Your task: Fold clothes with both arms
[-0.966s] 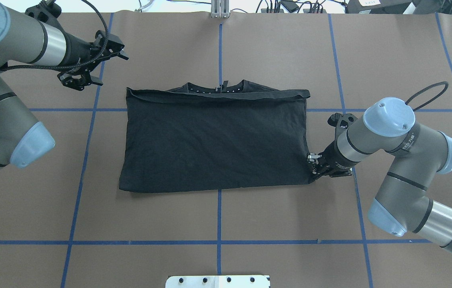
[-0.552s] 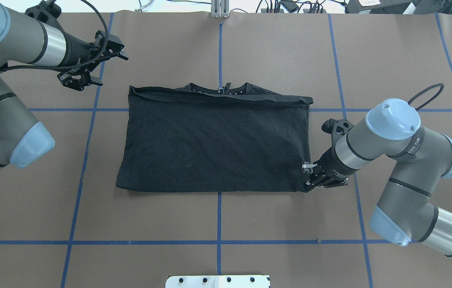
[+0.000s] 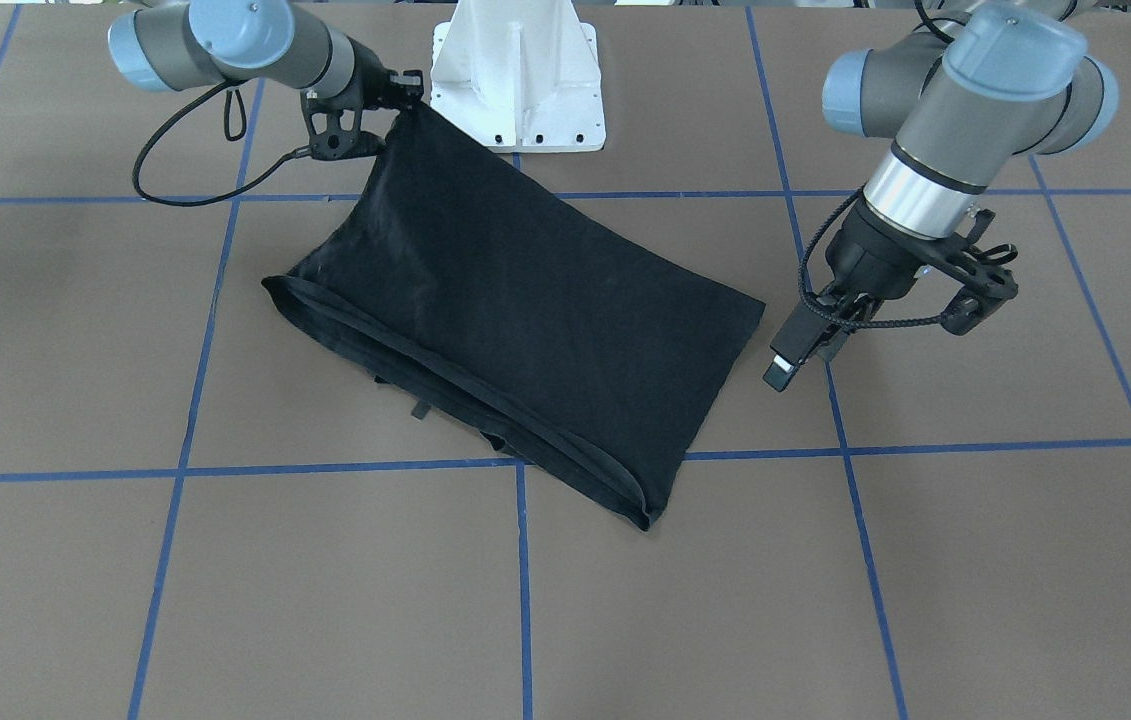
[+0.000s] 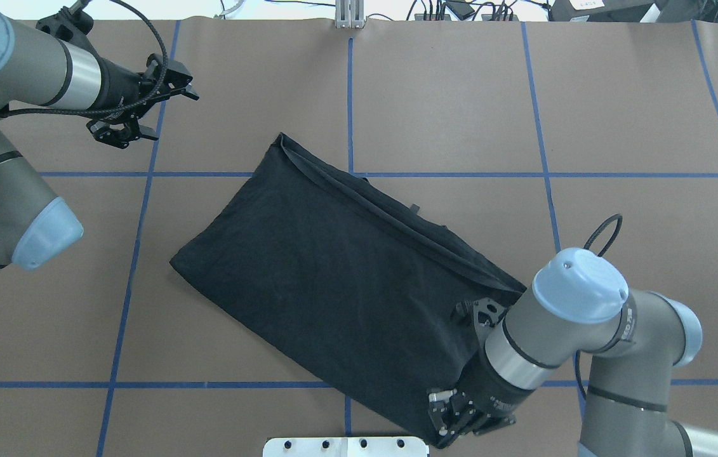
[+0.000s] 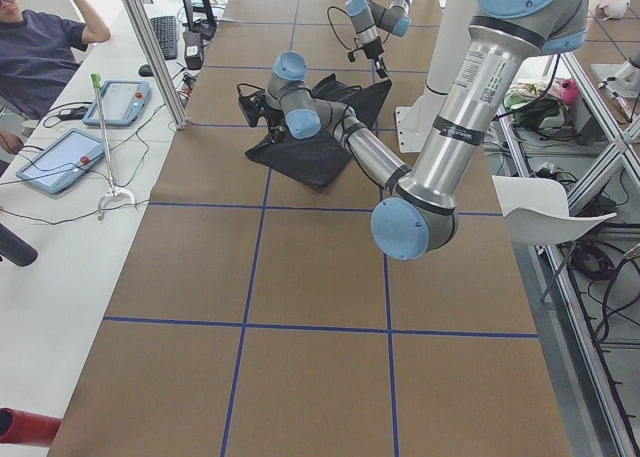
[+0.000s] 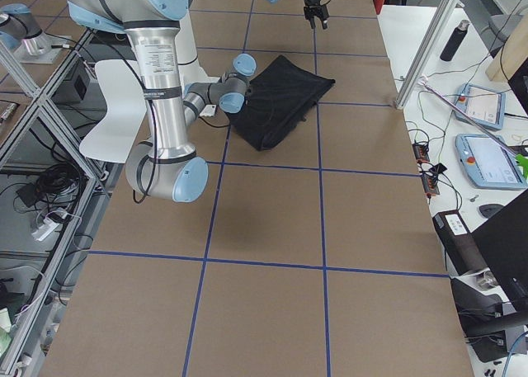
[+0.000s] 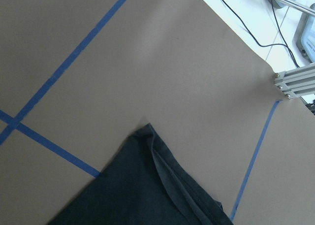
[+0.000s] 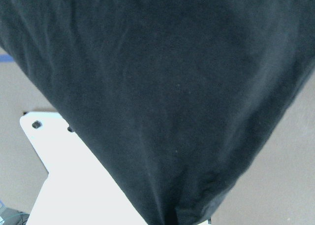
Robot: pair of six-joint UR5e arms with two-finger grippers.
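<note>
The black T-shirt (image 4: 346, 279) lies folded and slanted across the brown table, its collar edge towards the far side. My right gripper (image 4: 451, 419) is shut on the shirt's near right corner, beside the white base plate. In the exterior front-facing view this corner hangs lifted from the right gripper (image 3: 412, 100) while the rest of the shirt (image 3: 525, 300) rests on the table. Black cloth (image 8: 172, 87) fills the right wrist view. My left gripper (image 4: 184, 86) hovers open and empty beyond the shirt's far left corner (image 7: 147, 136), apart from the cloth.
The white pedestal base (image 3: 520, 80) stands right behind the lifted corner. Blue tape lines (image 4: 349, 95) grid the table. A person (image 5: 40, 47) sits at a side bench with tablets (image 5: 120, 102) past the table's far edge.
My right gripper pulled the shirt's right corner back towards the base and lifted it, which swung the shirt from square to diagonal. The left arm barely shifted.
</note>
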